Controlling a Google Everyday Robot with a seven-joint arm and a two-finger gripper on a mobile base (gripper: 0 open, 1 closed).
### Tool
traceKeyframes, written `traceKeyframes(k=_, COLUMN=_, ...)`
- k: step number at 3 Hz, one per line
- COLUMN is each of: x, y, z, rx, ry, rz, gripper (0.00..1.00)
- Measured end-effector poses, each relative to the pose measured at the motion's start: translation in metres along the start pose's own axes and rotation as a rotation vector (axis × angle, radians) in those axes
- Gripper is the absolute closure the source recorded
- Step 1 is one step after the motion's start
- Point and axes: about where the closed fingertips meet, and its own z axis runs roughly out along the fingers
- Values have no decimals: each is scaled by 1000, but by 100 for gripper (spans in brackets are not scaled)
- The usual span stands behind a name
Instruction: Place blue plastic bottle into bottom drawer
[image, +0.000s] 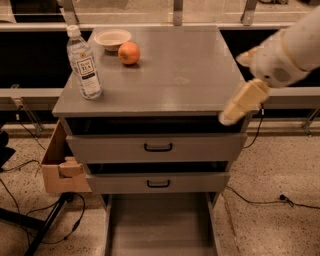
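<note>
The blue plastic bottle (84, 64), clear with a white cap and white label, stands upright at the front left corner of the grey cabinet top (170, 70). The bottom drawer (161, 225) is pulled out at floor level, a wide shallow grey tray with nothing in it. My gripper (239, 106) hangs at the cabinet's front right corner, far to the right of the bottle and above the drawers. It holds nothing.
An orange fruit (129, 52) and a small white bowl (113, 38) sit at the back left of the top. Two upper drawers with black handles (158, 147) stand slightly open. A cardboard box (60, 165) sits at the cabinet's left. Cables run over the floor.
</note>
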Motion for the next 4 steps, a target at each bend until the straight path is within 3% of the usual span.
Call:
traceKeyframes(k=1, x=-44, y=-55, z=35, rx=57, ry=-240, rz=7, gripper=0)
traceKeyframes(k=2, x=-97, y=-90, z=61, rx=70, ry=-476, rz=-25, gripper=0)
traceKeyframes(k=3, x=-140, y=-92, z=86, rx=9, ry=-694, rz=-43, gripper=0)
traceKeyframes(k=4, x=-167, y=-72, z=96, rx=-64, ry=-789, rz=-52, gripper=0)
